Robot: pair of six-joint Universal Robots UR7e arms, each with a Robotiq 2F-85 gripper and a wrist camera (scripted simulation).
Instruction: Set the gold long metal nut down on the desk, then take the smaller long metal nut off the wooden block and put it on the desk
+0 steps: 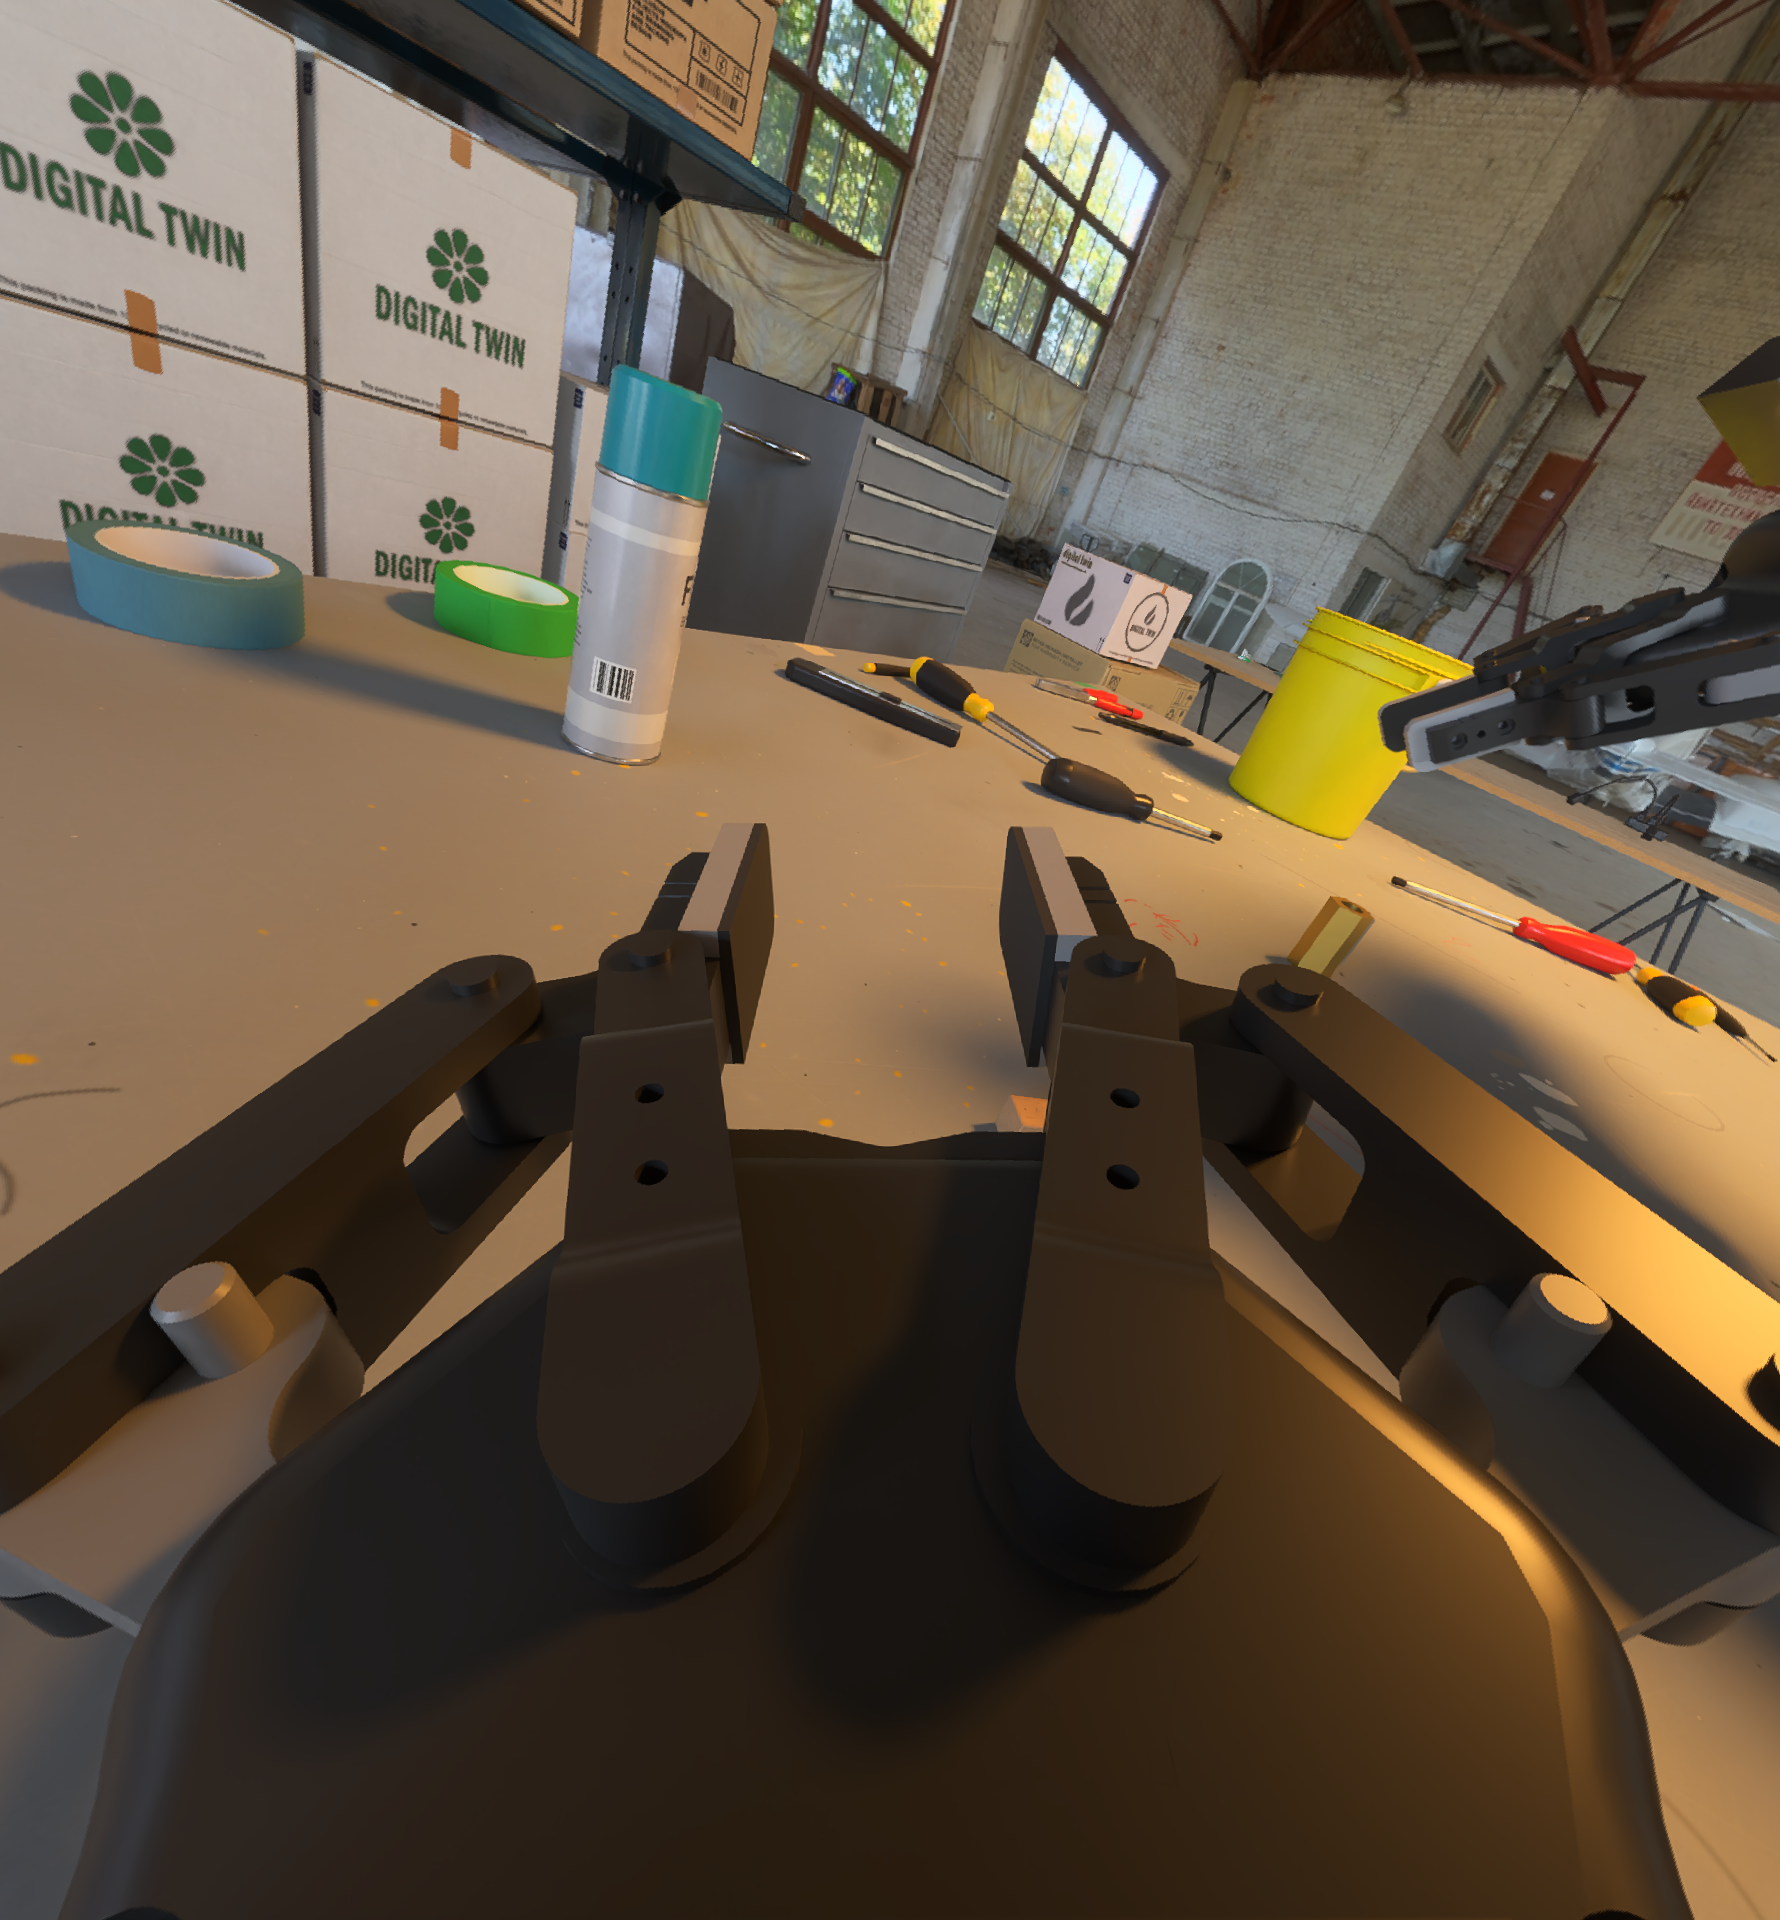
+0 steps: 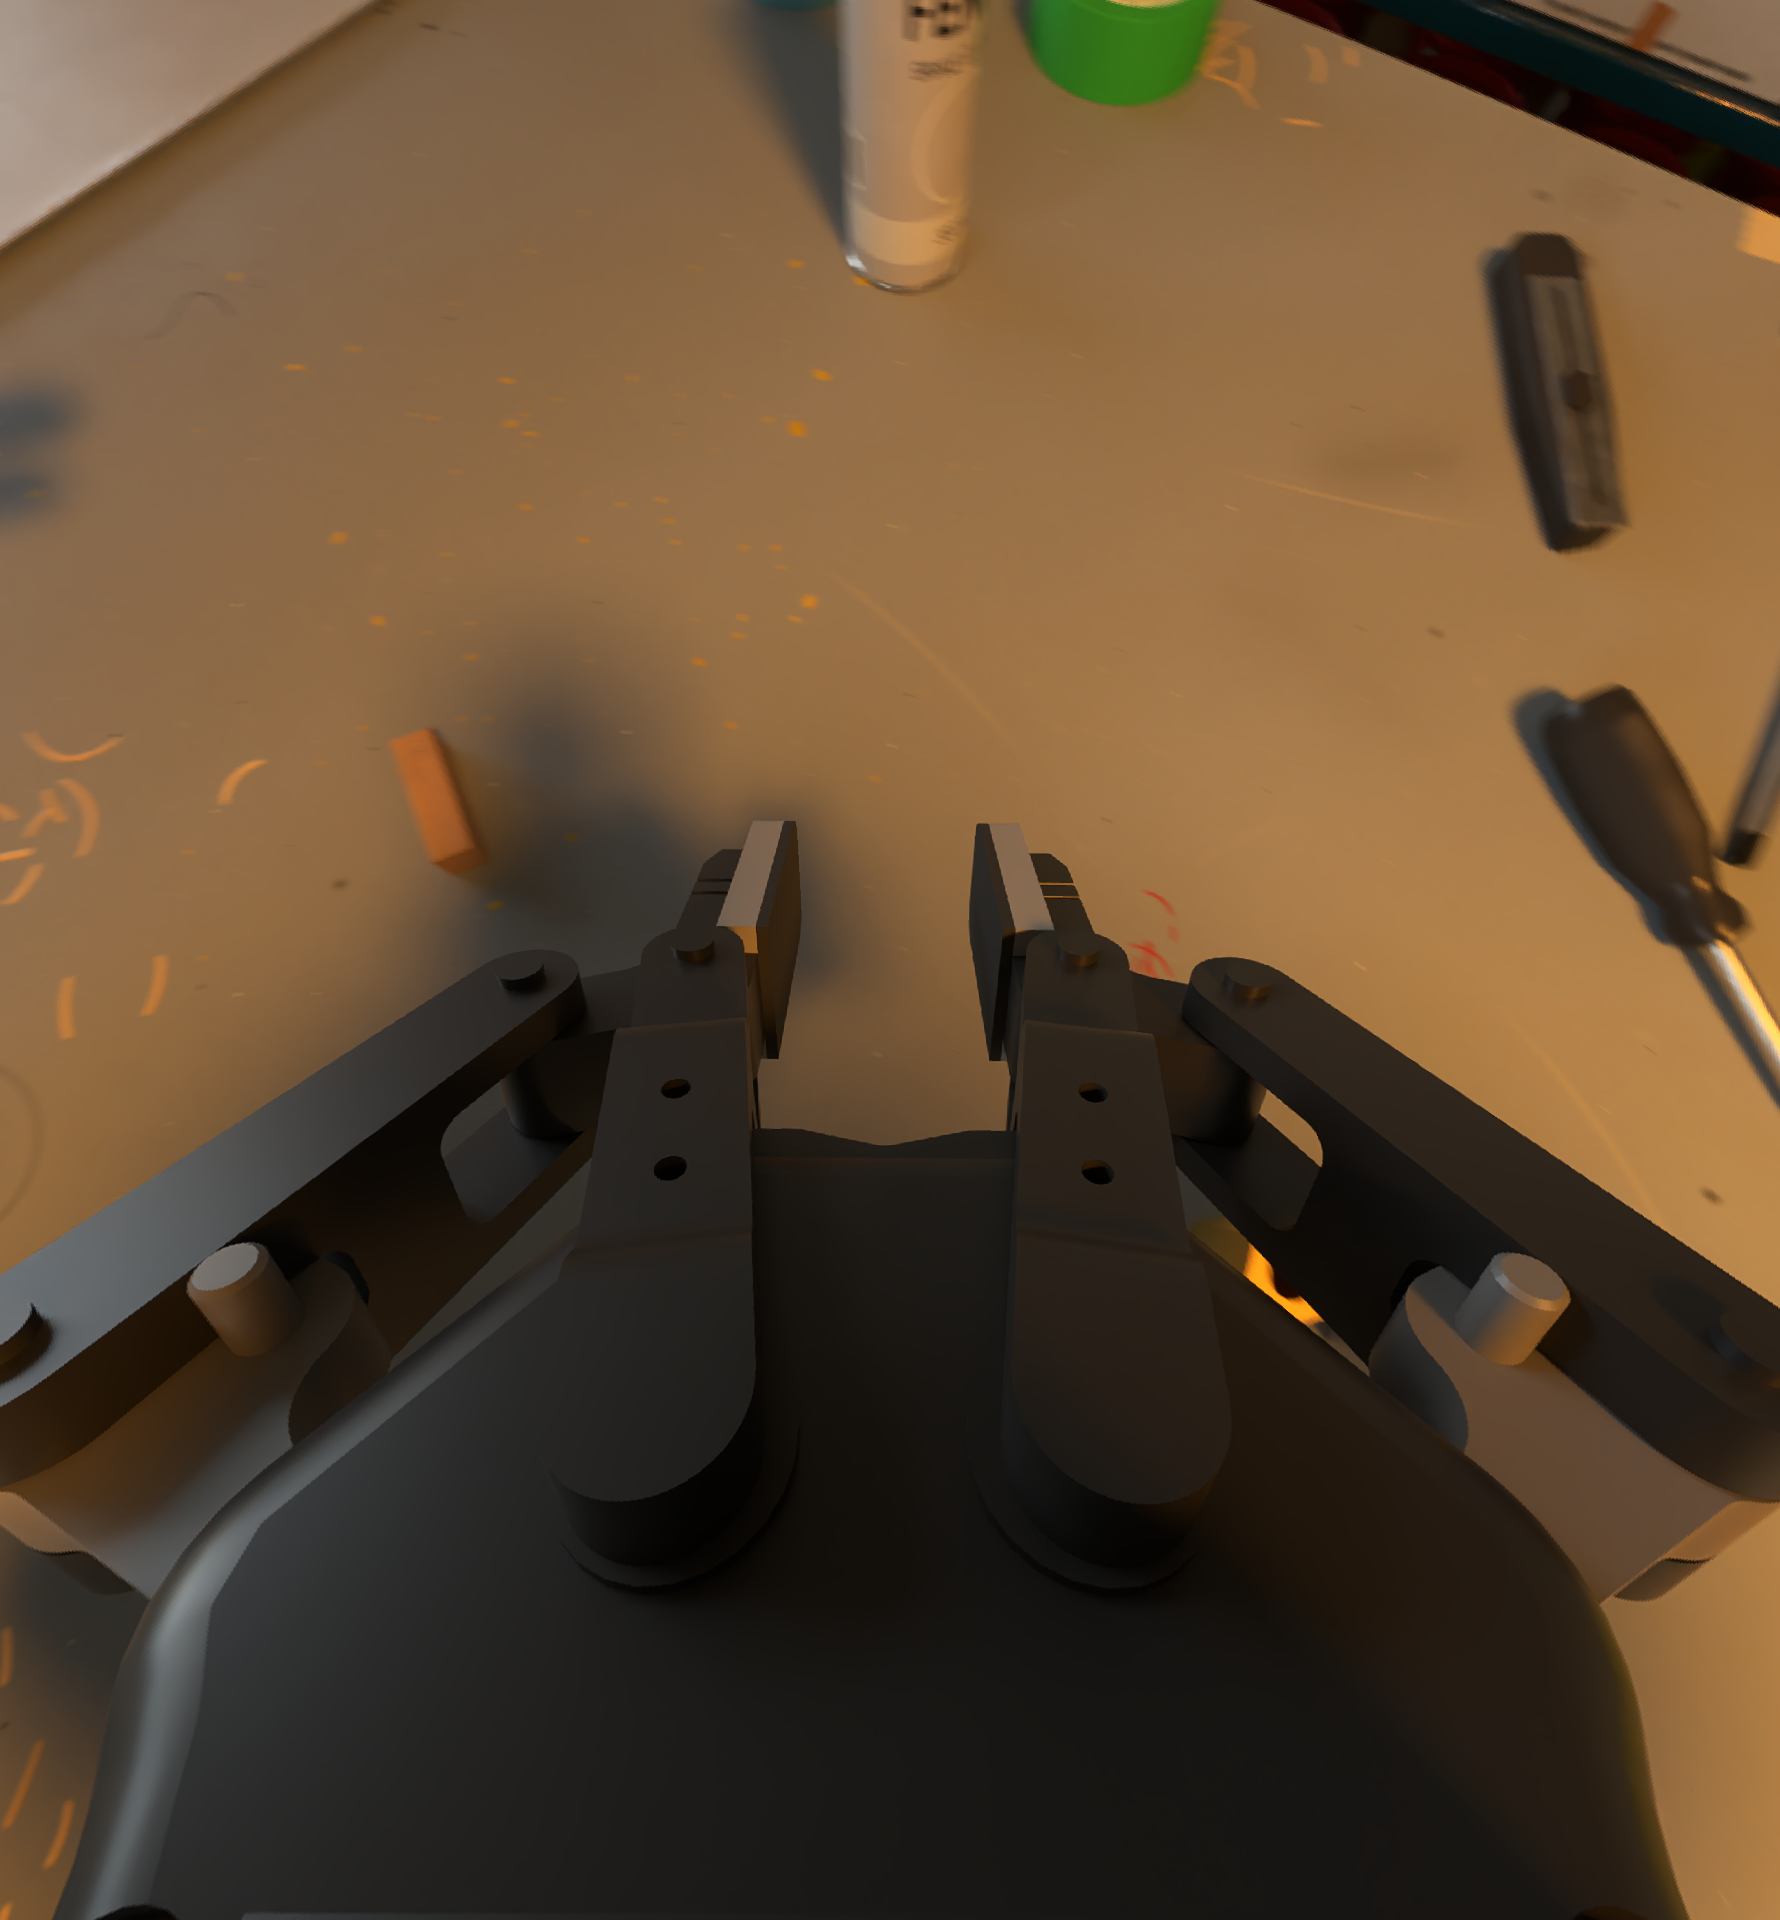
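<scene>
**Gold nut is down; the smaller nut is not in sight**

In the left wrist view, find the gold long metal nut (image 1: 1331, 933) at right of centre, just past the linkage of the left gripper (image 1: 886, 935). It rests on the desk (image 1: 346, 831), leaning a little, and nothing holds it. You can take the first half of the task as done, judging by that.

The left gripper has its fingers spread with only bare desk between the pads. The right gripper (image 2: 886, 935) is likewise spread and empty in its own view; you also see it in the upper right of the left wrist view, held above the desk in front of the yellow bucket (image 1: 1322, 727).

The second half looks untouched. In the right wrist view the wooden block (image 2: 434, 798) lies at left of centre, a small pale orange bar flat on the desk, well apart from the right fingers. You cannot see the smaller long metal nut on it or anywhere else; the view is blurred, so you cannot tell where it is.

The spray can (image 1: 642, 582), tape rolls and screwdrivers stand clear of both grippers.
</scene>
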